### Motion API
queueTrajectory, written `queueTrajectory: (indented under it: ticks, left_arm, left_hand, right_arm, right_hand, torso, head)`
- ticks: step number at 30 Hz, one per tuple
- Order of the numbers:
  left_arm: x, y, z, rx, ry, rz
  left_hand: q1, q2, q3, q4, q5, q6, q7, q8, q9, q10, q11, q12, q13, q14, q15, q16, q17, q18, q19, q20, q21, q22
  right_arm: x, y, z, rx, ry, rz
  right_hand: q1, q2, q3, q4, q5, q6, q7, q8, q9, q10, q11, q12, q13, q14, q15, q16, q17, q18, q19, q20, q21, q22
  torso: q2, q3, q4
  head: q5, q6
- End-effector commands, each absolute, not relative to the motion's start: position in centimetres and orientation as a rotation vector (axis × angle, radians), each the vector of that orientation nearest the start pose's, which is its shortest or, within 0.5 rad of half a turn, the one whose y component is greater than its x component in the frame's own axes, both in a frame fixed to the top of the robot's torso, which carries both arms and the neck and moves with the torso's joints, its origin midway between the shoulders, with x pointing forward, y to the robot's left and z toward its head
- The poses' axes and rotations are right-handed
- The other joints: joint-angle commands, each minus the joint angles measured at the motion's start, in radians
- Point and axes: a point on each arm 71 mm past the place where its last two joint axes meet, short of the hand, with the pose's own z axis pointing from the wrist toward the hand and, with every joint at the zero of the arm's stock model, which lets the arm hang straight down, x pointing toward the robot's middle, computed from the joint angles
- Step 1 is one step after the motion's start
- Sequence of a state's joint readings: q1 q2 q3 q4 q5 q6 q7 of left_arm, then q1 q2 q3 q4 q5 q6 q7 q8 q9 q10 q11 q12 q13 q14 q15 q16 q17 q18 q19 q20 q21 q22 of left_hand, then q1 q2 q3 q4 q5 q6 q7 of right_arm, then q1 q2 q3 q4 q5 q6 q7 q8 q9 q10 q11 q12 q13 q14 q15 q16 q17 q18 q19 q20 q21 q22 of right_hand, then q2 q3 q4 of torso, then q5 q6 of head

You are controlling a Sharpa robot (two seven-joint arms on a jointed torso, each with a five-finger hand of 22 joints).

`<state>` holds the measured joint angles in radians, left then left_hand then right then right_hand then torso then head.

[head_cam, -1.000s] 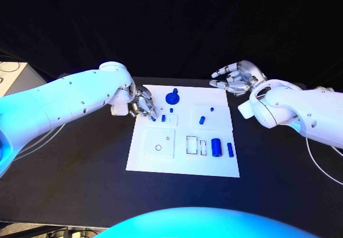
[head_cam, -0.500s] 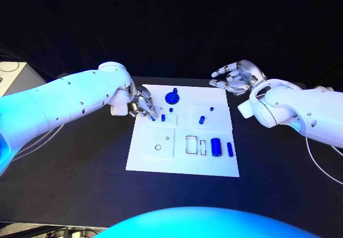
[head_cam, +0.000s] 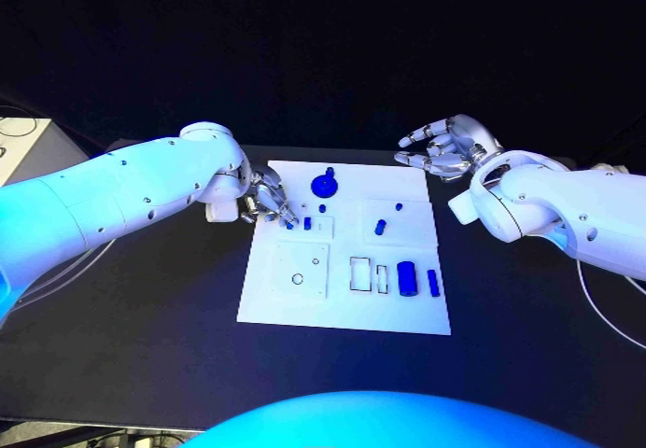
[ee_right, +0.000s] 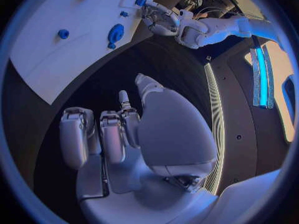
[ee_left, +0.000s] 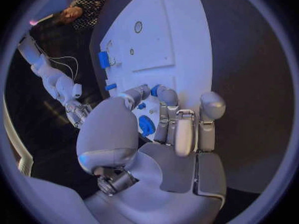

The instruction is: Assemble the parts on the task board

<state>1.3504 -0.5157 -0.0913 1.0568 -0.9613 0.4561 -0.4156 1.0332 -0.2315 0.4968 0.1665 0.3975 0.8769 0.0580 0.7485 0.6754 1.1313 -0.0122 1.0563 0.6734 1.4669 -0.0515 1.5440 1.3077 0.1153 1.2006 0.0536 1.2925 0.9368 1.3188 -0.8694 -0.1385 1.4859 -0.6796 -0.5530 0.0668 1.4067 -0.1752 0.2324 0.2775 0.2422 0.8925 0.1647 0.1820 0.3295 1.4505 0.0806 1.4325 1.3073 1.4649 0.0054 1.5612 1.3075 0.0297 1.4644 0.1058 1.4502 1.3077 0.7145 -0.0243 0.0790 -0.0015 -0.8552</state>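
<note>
Black desk (head_cam: 161, 308), white board (head_cam: 344, 308). Left hand (head_cam: 267, 198) pinches a small blue peg (head_cam: 289, 223); it could slip. Right hand (head_cam: 442, 146) hovers, fingers apart, empty.

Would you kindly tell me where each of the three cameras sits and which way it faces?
Head view: on the robot's head, looking down at the task board; both arms, left hand and right hand show.
Left wrist view: behind the left hand, facing the board.
Right wrist view: behind the right hand, facing the board's edge.
Shared: the blue disc-shaped part.
</note>
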Motion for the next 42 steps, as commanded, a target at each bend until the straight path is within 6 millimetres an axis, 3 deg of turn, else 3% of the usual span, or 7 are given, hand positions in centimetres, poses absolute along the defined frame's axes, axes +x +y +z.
queueTrajectory:
  ticks: [1,11,24,29,32,33,42]
  left_arm:
    - [56.0,18.0,-19.8,-0.1,2.444,-0.414]
    - [56.0,18.7,-19.0,-0.141,2.391,-0.449]
    - [55.4,18.7,-17.4,-0.245,2.324,-0.696]
    - [55.1,18.1,-16.2,-0.279,2.194,-0.899]
    - [54.9,17.5,-15.3,-0.253,2.045,-1.005]
    - [54.8,17.4,-15.1,-0.235,2.004,-1.022]
    - [53.1,15.4,-14.5,0.107,1.633,-1.03]
  left_hand:
    - [0.022,-0.002,-0.034,0.028,-0.043,0.008,0.0,-0.007,-0.003,0.003,0.005,0.006,0.002,0.075,-0.007,-0.002,0.199,0.008,0.01,0.0,-0.007,-0.001]
    - [0.027,-0.003,-0.122,0.126,-0.144,0.009,0.005,-0.01,-0.007,0.001,0.009,0.004,0.0,0.073,-0.003,-0.004,0.196,0.009,0.01,0.003,-0.013,-0.006]
    - [0.048,0.012,-0.143,0.124,-0.147,-0.021,0.018,-0.014,-0.007,-0.053,0.02,-0.033,-0.059,0.051,0.005,-0.025,0.154,0.021,-0.034,0.009,-0.05,-0.073]
    - [0.107,0.028,-0.178,0.123,-0.14,-0.119,0.062,-0.038,-0.024,-0.161,0.062,-0.064,-0.095,-0.044,0.041,-0.098,0.007,0.051,-0.162,0.042,-0.158,-0.247]
    - [0.223,0.034,-0.17,0.112,-0.135,-0.222,0.116,-0.09,-0.075,-0.314,0.117,-0.162,-0.163,-0.436,0.095,-0.398,-0.443,0.062,-0.31,0.085,-0.324,-0.386]
    - [0.274,0.037,-0.146,0.108,-0.137,-0.239,0.132,-0.108,-0.1,-0.346,0.134,-0.198,-0.196,-0.5,0.115,-0.455,-0.497,0.065,-0.332,0.1,-0.381,-0.419]
    - [0.439,-0.002,0.023,-0.03,-0.14,-0.21,0.12,-0.223,-0.287,-0.37,0.154,-0.466,-0.462,-0.529,0.12,-0.525,-0.651,0.067,-0.331,0.103,-0.403,-0.432]
  right_arm:
    - [50.6,-24.1,-15.8,0.56,1.52,0.922]
    - [50.6,-24.2,-15.8,0.561,1.519,0.92]
    - [50.7,-24.3,-15.9,0.563,1.52,0.918]
    - [50.7,-24.4,-15.9,0.565,1.518,0.914]
    - [50.7,-24.6,-15.9,0.567,1.517,0.911]
    - [50.7,-24.6,-15.9,0.567,1.516,0.911]
    - [50.8,-25.0,-15.9,0.572,1.51,0.903]
  right_hand:
    - [-0.004,-0.001,0.004,0.0,-0.006,-0.005,0.002,0.004,0.0,-0.005,0.001,-0.002,0.149,0.099,-0.001,-0.005,0.239,0.006,0.047,-0.001,-0.003,0.145]
    - [-0.004,-0.001,0.004,0.0,-0.006,-0.005,0.002,0.004,0.0,-0.005,0.001,-0.002,0.149,0.099,-0.001,-0.005,0.239,0.006,0.047,-0.001,-0.003,0.145]
    - [-0.004,-0.001,0.004,0.0,-0.006,-0.005,0.002,0.004,0.0,-0.005,0.001,-0.002,0.149,0.099,-0.001,-0.005,0.239,0.006,0.047,-0.001,-0.003,0.145]
    - [-0.004,-0.001,0.004,0.0,-0.006,-0.005,0.002,0.004,0.0,-0.005,0.001,-0.002,0.149,0.099,-0.001,-0.005,0.239,0.006,0.047,-0.001,-0.003,0.145]
    - [-0.004,-0.001,0.004,0.0,-0.006,-0.005,0.002,0.004,0.0,-0.005,0.001,-0.002,0.149,0.099,-0.001,-0.005,0.239,0.006,0.047,-0.001,-0.003,0.145]
    - [-0.004,-0.001,0.004,0.0,-0.006,-0.005,0.002,0.004,0.0,-0.005,0.001,-0.002,0.149,0.099,-0.001,-0.005,0.239,0.006,0.047,-0.001,-0.003,0.145]
    - [-0.007,-0.002,0.006,0.0,-0.006,-0.007,0.002,0.004,0.0,-0.006,0.001,-0.004,0.148,0.098,-0.001,-0.007,0.237,0.006,0.046,-0.001,-0.005,0.144]
  torso:
    - [0.0,-0.0003,-0.0001]
    - [-0.001,-0.0005,0.0011]
    - [0.0,-0.0001,-0.0003]
    - [-0.001,-0.0003,0.0008]
    - [-0.002,-0.0003,0.0022]
    - [-0.002,-0.0003,0.0023]
    - [-0.006,-0.0009,0.0056]
  head:
    - [0.0,0.002]
    - [0.0,0.007]
    - [0.0,0.016]
    - [-0.004,0.025]
    - [-0.007,0.03]
    - [-0.007,0.031]
    - [-0.013,0.047]
